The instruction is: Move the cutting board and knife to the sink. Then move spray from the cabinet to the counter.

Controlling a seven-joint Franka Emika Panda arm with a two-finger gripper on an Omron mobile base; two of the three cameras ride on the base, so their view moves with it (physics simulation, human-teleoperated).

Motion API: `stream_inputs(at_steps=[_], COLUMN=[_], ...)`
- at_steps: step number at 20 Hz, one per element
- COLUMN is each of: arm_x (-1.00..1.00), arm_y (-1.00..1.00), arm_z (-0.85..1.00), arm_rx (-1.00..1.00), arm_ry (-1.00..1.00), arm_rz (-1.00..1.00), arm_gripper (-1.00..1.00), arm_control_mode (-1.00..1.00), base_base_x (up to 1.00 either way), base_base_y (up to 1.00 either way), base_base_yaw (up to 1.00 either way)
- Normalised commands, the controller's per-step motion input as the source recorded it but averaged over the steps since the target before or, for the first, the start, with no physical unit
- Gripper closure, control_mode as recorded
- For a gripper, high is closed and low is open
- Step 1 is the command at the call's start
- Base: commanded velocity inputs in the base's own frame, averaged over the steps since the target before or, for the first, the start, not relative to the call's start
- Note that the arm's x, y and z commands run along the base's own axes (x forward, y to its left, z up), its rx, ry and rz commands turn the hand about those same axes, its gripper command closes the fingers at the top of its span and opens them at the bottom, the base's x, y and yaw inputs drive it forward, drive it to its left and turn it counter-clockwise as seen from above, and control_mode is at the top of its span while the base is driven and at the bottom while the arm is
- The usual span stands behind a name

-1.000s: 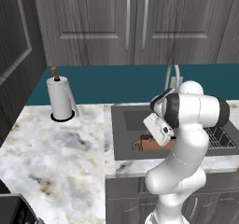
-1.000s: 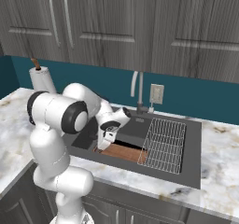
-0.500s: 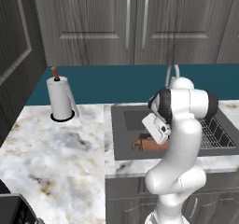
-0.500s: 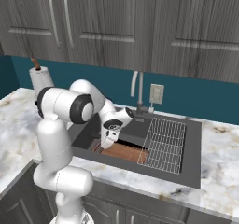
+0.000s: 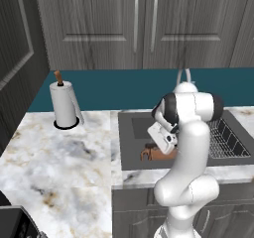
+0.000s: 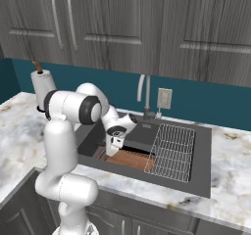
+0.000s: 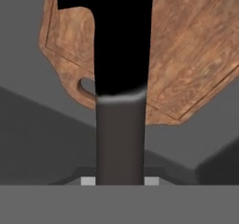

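Right up close in the hand view, the knife (image 7: 120, 101) runs straight out from the camera, its dark grey handle rising from between the jaws, which look pinched on it, black blade pointing on ahead. Just beyond the blade lies the cutting board (image 7: 186, 50), reddish-brown, its handle cut-out peeking out beside the blade, flat on the dark floor of the sink (image 7: 32, 139). From the right base view the gripper (image 6: 113, 148) hangs low inside the basin, directly over the board's near end, with the wire rack (image 6: 171, 151) alongside and the faucet (image 6: 143, 96) behind. So the board is already home and the knife is being delivered now. My read: the next move is to lower a touch and spread the jaws so the knife settles in the sink, then lift clear without catching the rack. Farther off, a paper towel roll (image 5: 64, 105) stands on the counter (image 5: 59, 157).
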Motion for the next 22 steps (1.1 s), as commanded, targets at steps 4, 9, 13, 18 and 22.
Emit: stream_inputs(at_steps=[4, 9, 13, 18, 22], arm_x=[0.22, 0.16, 0.11, 0.11, 0.11], arm_y=[0.00, 0.00, 0.00, 0.00, 0.00], arm_z=[-0.29, -0.30, -0.26, -0.21, -0.18], arm_rx=[-0.04, -0.05, -0.06, -0.06, -0.05], arm_ry=[0.00, 0.00, 0.00, 0.00, 0.00], arm_rz=[-0.03, -0.05, -0.05, -0.04, -0.04], arm_gripper=[1.00, 1.00, 1.00, 1.00, 1.00], arm_control_mode=[-1.00, -1.00, -1.00, -1.00, -1.00], base_base_x=[0.00, 0.00, 0.00, 0.00, 0.00], base_base_y=[0.00, 0.00, 0.00, 0.00, 0.00], base_base_yaw=[0.00, 0.00, 0.00, 0.00, 0.00])
